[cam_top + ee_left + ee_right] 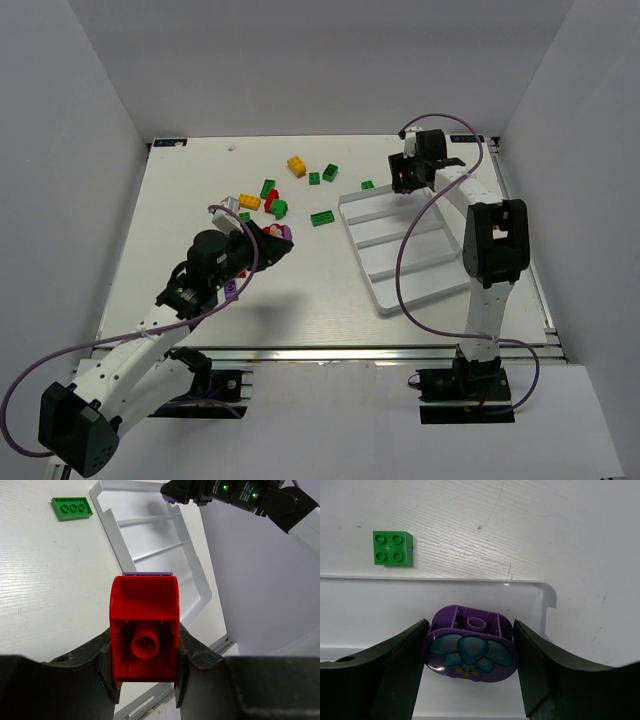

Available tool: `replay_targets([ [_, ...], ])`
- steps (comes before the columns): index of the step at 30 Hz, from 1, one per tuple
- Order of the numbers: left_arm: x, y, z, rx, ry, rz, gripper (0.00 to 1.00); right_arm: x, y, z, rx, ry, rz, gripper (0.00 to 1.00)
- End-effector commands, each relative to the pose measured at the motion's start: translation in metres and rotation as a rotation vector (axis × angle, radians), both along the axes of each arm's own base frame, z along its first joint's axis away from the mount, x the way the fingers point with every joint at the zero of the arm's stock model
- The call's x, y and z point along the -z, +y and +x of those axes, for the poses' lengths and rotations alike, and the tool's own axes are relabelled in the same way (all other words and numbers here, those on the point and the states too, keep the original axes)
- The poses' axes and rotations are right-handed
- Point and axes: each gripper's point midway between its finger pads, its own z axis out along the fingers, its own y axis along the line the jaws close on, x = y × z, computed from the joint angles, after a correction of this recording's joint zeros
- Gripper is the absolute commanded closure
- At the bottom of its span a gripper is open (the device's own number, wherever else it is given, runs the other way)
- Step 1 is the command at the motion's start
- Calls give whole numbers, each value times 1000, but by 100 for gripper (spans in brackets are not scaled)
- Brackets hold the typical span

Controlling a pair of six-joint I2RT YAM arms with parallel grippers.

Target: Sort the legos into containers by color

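Where the left fingers [102,667] close narrowly, a red hollow-bottomed plastic brick [144,630] sits clamped between them, underside to the camera. A purple piece [148,573] touches its far end. It hangs above the white counter [45,580] beside the white divided plastic tray [150,535]. Spread wide, the right fingers [402,665] grip a rounded purple brick with a teal flower print [470,652] over the tray's end compartment. A green four-stud brick [392,548] lies just outside its wall.

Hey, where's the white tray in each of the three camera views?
Top external: white tray sits right of centre, slanting beside the right arm.
Left wrist: top centre, beyond the held red brick.
Right wrist: across the lower half.
Shared landmark: the right gripper holding a purple brick.
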Motion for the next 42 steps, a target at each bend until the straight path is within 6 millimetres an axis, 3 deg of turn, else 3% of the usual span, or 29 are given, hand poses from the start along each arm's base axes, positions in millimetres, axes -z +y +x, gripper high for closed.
replay_targets([
  [1, -12, -4, 3, 17, -29, -15, 100, -10, 0, 13, -6, -40, -13, 79],
  [2, -13, -5, 3, 18, -30, -15, 100, -9, -1, 14, -3, -39, -14, 75],
  [3, -13, -5, 4, 18, -31, -15, 100, -7, -2, 14, -3, -37, -15, 63],
  [6, -15, -7, 6, 21, -36, -19, 100, -1, -5, 15, 3, -29, -20, 45],
  [9, -16, -8, 7, 25, -36, -16, 100, 2, -7, 15, 5, -20, -20, 35],
  [16, -23, -10, 7, 38, -46, -27, 100, -28, 1, 8, -80, -91, 7, 15],
  [22, -29, -15, 7, 57, -64, -47, 100, -36, 3, 12, -84, -104, 22, 13],
  [24, -32, -15, 6, 61, -72, -52, 100, -43, 16, 6, -165, -107, 60, 13],
  [26, -38, -17, 4, 81, -96, -61, 98, -62, 32, -11, -306, -138, 109, 13],
  [27, -42, -19, 3, 97, -114, -68, 97, -74, 56, -28, -494, -165, 184, 14],
  [29, -46, -25, -6, 156, -147, -93, 95, -93, 78, -66, -686, -176, 286, 17],
  [30, -54, -27, -8, 176, -190, -116, 94, -111, 99, -94, -864, -199, 411, 21],
  [33, -56, -32, -18, 236, -243, -134, 92, -144, 125, -157, -1110, -178, 663, 29],
  [36, -53, -34, -25, 277, -268, -131, 92, -163, 152, -196, -1241, -137, 754, 29],
  [38, -54, -34, -24, 279, -286, -127, 92, -170, 162, -212, -1280, -117, 779, 27],
  [42, -53, -34, -26, 291, -305, -108, 92, -183, 181, -234, -1322, -67, 815, 11],
])
